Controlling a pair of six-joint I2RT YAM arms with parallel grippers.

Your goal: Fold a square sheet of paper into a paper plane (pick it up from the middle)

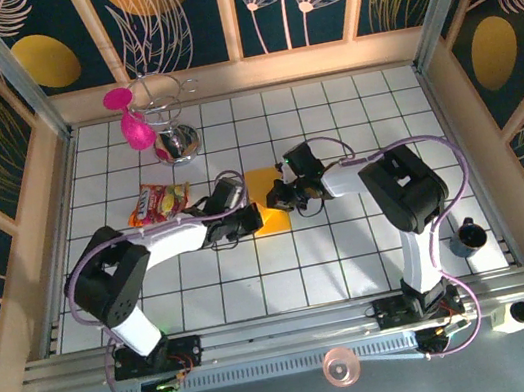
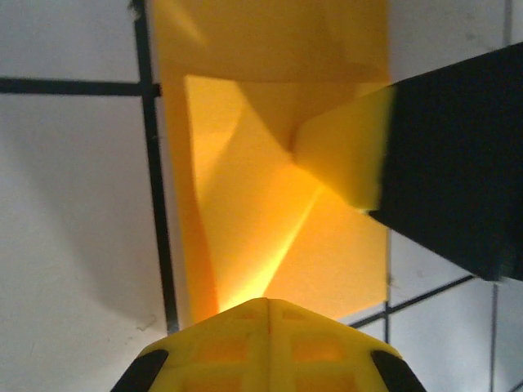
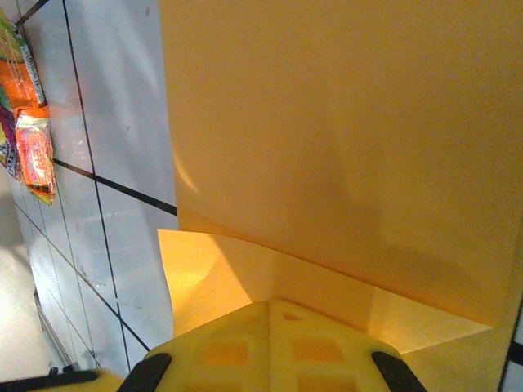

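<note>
Orange-yellow square sheet of paper: right end effector presses on 3 o'clock flap; left end effector at 7 o'clock, state unclear.

Plain orange-yellow sheet of paper, partly folded, lies on the white tiled surface between the left pincer and right pincer. Diagonal creases cross it, and one flap lifts off the lower layer.

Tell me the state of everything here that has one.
square sheet of paper: partly folded, one flap lifted.
left gripper: shut, at the sheet's edge.
right gripper: shut, pressing on the lifted flap.
snack packet: lying flat.
dark mug: upright.
</note>
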